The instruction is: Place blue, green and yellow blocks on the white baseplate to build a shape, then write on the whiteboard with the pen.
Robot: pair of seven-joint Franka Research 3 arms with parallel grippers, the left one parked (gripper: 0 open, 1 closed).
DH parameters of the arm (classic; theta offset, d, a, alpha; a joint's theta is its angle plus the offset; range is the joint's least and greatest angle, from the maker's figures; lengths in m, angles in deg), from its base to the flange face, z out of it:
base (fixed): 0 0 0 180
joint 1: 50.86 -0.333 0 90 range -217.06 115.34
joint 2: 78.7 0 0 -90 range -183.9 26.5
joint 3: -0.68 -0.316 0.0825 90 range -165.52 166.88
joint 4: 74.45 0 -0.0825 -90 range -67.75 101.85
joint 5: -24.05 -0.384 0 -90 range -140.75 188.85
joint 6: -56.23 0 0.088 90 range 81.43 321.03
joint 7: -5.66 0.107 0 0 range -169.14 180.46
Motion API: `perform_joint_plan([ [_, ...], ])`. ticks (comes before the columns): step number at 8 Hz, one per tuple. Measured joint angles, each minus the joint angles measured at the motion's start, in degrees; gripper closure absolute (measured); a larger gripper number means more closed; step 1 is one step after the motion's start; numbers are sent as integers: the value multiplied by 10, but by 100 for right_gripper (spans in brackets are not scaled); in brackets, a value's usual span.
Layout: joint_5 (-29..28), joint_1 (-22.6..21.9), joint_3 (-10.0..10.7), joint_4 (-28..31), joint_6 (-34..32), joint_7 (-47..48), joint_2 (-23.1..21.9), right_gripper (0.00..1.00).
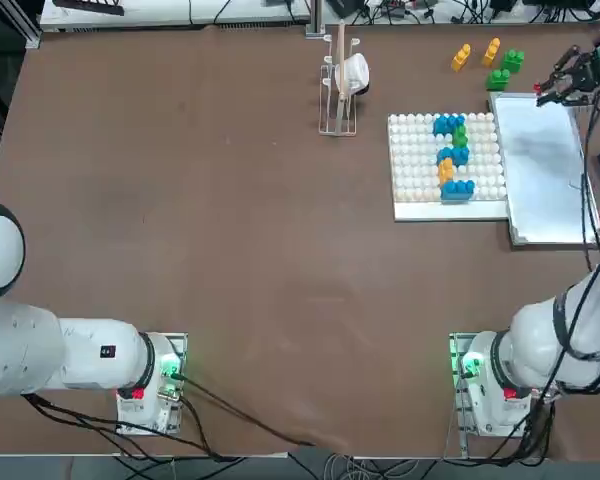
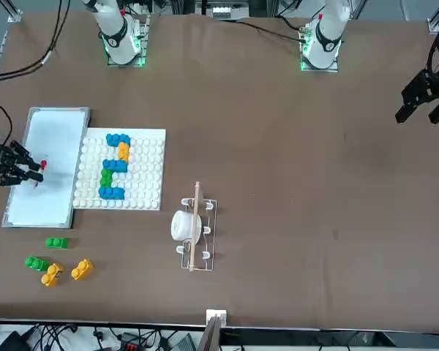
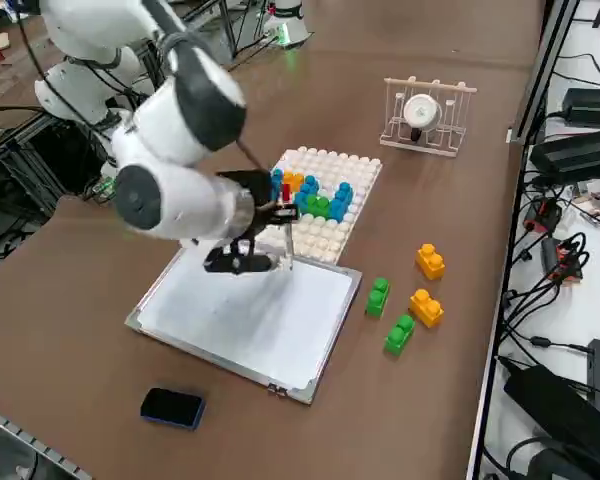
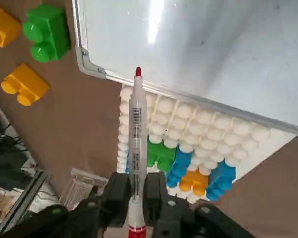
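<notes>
Pen (image 1: 537, 88) is over the whiteboard (image 1: 540, 165), per top view: near its end furthest from the arm bases, on the side by the white baseplate (image 1: 435, 210); right gripper (image 1: 550, 93) reaches in from the board's other side. Five blocks sit on the plate in a snaking shape, so I read the step as writing. Front view: pen's red end up, body running down toward the board with a slight lean. No stroke visible on the surface. Right side view: long axis near upright, roughly square to the board, writing end down. Can't tell if the nib touches yet. Advice: lower slowly, stop at first light contact, then move parallel to the board at constant height. Too much push could slide the pen up in the grip or shift the board; too little skips. Start strokes inboard of the frame, keep clear of the studs. Right wrist view: claw closed on the pen, pinched near its rear, long axis across the fingers' reach, red nib bare and pointing away from the claw. Long overhang, so expect sideways drag to pivot it; short, gentle strokes.
</notes>
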Motion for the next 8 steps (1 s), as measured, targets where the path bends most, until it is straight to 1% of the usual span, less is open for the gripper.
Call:
perform_joint_plan([
  [1, -33, 28, 0, 0, -31, -8, 13, 81],
  [3, -107, 93, -1, -1, -97, -26, 60, 81],
  [4, -123, 116, -1, -7, -119, -34, 84, 81],
  [5, -128, 125, -2, -15, -130, -35, 101, 81],
  [8, -129, 136, -2, -38, -168, -35, 129, 81],
])
